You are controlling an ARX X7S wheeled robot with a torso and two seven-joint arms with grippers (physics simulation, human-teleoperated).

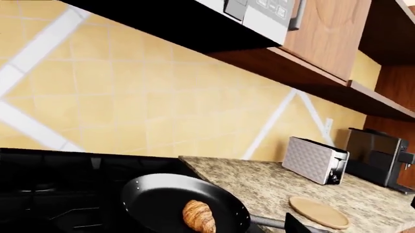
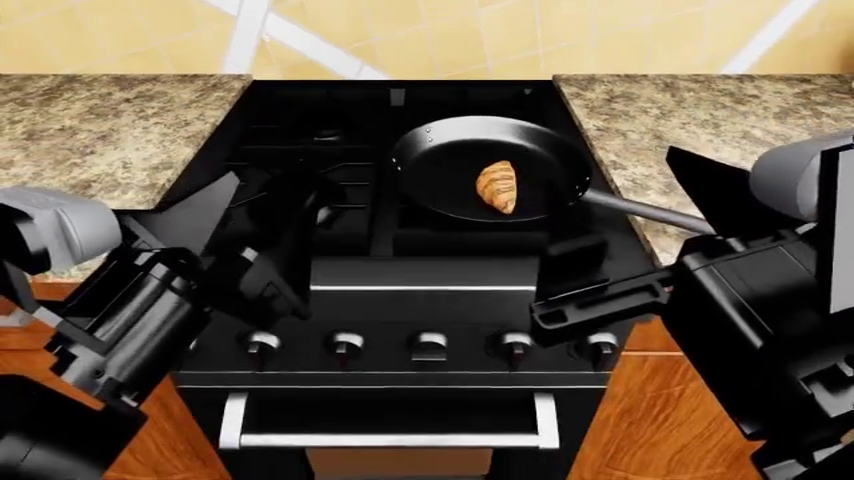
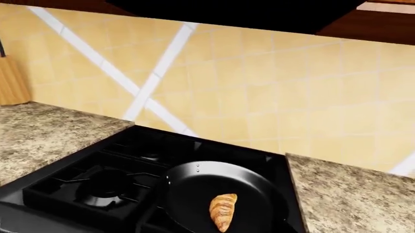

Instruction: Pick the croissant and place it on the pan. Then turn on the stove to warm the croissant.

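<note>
The croissant [image 2: 498,186] lies inside the black pan [image 2: 441,165], which sits on the stove's [image 2: 334,265] back right burner with its handle [image 2: 647,212] pointing right over the counter. Both wrist views also show the croissant [image 1: 199,216] [image 3: 224,210] in the pan [image 1: 155,199] [image 3: 194,184]. My left gripper [image 2: 254,235] hangs open over the stove's front left, holding nothing. My right gripper [image 2: 574,285] is open and empty just above the front edge, near the right-hand knobs [image 2: 517,345].
Granite counters [image 2: 107,130] [image 2: 707,110] flank the stove. On the right counter stand a round wooden plate [image 1: 319,212], a toaster [image 1: 316,160] and a coffee machine [image 1: 379,158]. A knife block [image 3: 11,82] is at the far left. The oven door handle [image 2: 387,438] runs below the knobs.
</note>
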